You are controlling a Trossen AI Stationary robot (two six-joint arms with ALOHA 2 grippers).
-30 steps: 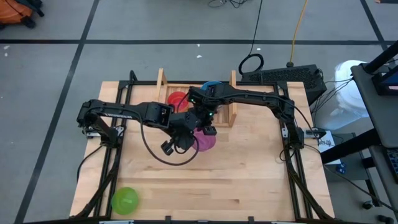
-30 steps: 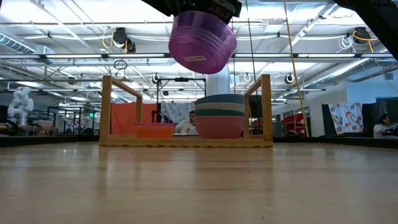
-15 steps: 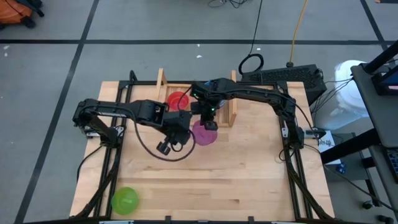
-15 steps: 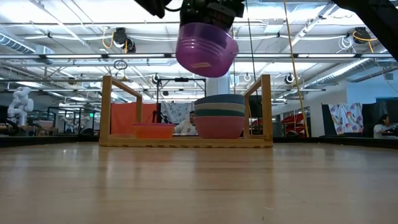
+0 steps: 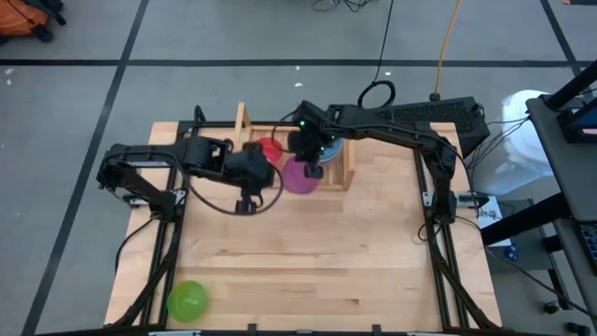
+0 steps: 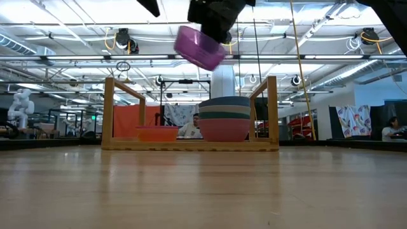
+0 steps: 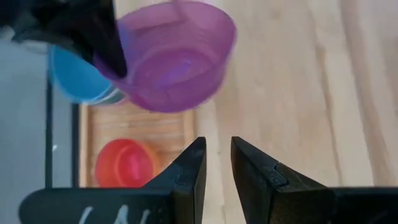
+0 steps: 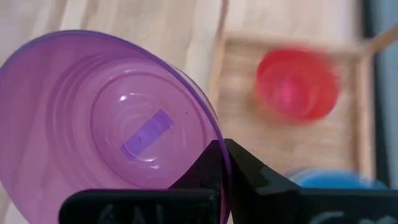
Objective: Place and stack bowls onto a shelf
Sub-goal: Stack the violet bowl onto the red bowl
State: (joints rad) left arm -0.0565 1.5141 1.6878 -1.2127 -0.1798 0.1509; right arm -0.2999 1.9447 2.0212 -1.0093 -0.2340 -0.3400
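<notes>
The purple bowl (image 5: 298,175) hangs in the air just in front of the shelf (image 5: 350,163), with my right gripper (image 8: 222,155) shut on it. In the low view the purple bowl (image 6: 199,48) is tilted, high above the table. On the shelf (image 6: 191,145) a red bowl (image 5: 270,147) rests on the slats at the left. A stack of bowls (image 6: 225,118) with a blue one (image 7: 74,78) on top stands at the right. My left gripper (image 7: 215,163) is open with nothing between its fingers, left of the purple bowl. My right gripper pinches the purple bowl's rim (image 8: 214,140), one finger inside the bowl and one outside. The fingers slant down from the table's right and far side. The bowl is lifted clear of the table and tilted, hanging below and to the left of the fingers.
A green bowl (image 5: 187,301) lies near the table's near left corner. The shelf's two upright side boards (image 6: 108,111) (image 6: 272,111) stand on either side of the bowls. Bare tabletop (image 5: 373,252) stretches in front of the shelf.
My right gripper has carried the purple bowl up and toward the shelf at the far edge, and the bowl has tipped further over. My left gripper has drawn back toward the table's left, risen and rolled about its own line, away from the bowl.
</notes>
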